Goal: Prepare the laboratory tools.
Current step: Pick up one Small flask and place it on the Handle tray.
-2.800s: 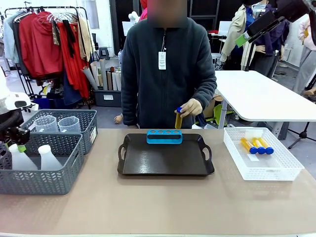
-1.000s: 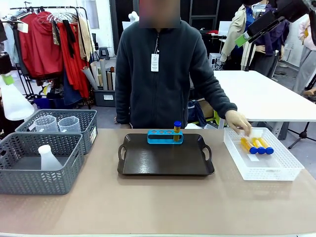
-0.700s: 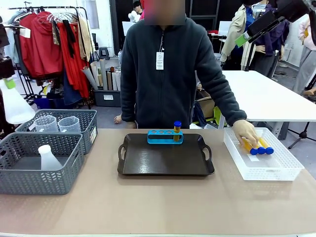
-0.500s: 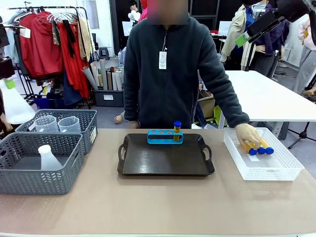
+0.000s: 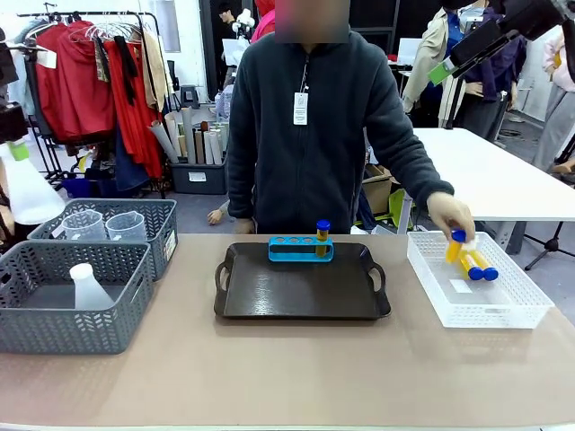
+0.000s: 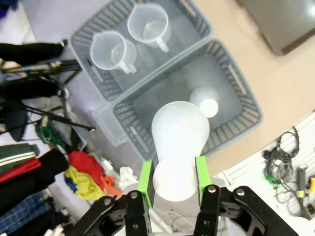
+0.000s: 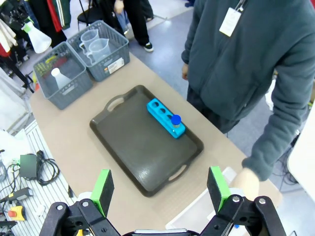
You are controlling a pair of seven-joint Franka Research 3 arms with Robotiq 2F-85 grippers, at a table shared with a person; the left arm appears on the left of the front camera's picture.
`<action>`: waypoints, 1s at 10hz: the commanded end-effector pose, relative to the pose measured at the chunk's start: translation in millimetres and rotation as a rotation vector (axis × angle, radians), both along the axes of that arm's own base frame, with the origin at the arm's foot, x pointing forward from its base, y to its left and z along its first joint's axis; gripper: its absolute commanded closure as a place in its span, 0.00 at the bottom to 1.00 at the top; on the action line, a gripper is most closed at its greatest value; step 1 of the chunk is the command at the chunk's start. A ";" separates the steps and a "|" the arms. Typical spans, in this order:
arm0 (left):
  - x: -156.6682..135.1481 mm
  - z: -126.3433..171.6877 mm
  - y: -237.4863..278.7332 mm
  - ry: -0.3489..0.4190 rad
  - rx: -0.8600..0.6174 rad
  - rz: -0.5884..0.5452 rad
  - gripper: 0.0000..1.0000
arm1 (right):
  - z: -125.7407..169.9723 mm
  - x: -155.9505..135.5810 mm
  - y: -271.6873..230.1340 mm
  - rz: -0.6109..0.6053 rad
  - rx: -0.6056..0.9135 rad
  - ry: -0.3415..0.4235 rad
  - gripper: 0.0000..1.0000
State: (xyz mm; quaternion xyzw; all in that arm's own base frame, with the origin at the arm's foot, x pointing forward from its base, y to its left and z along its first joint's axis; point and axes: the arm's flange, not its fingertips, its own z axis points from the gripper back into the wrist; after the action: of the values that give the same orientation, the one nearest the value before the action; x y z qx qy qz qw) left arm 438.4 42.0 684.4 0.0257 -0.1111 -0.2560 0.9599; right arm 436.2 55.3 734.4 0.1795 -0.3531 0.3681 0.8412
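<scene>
Translucent white conical flask (image 5: 27, 189) hangs above the grey mesh baskets (image 5: 72, 328) at the table's left edge, its neck clamped by the left gripper (image 6: 172, 174), while the right gripper (image 7: 160, 186) gapes wide and empty overhead. Seemingly mid-carry, it next wants setting upright on the dark plastic tray (image 5: 301, 292) mid-table, clear of the small blue holed rack (image 5: 292, 249).

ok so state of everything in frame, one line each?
left gripper: shut on conical flask, in the air
right gripper: open, high above table
second flask: upright in near grey basket
beakers: upright in far grey basket
blue rack: on tray, one tube standing in it
person's hand: holding second tube over white basket
</scene>
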 end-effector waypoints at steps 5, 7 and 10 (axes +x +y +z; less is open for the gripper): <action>3.4 135.4 -86.1 -0.145 0.094 -0.298 1.00 | 1.1 -1.0 -0.4 0.002 -0.002 -0.003 0.00; 5.9 173.6 -111.1 -0.214 0.120 -0.414 1.00 | 1.1 -1.0 -0.4 0.002 -0.002 -0.003 0.00; 18.7 183.3 -158.4 -0.230 0.111 -0.570 1.00 | 1.1 -1.0 -0.4 0.002 -0.002 -0.003 0.00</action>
State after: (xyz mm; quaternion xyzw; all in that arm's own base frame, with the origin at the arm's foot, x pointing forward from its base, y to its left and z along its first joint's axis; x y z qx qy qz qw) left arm 445.9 -114.2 858.0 0.0822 -0.2150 -0.4920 0.8396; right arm 436.2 55.5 734.4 0.1792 -0.3530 0.3682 0.8412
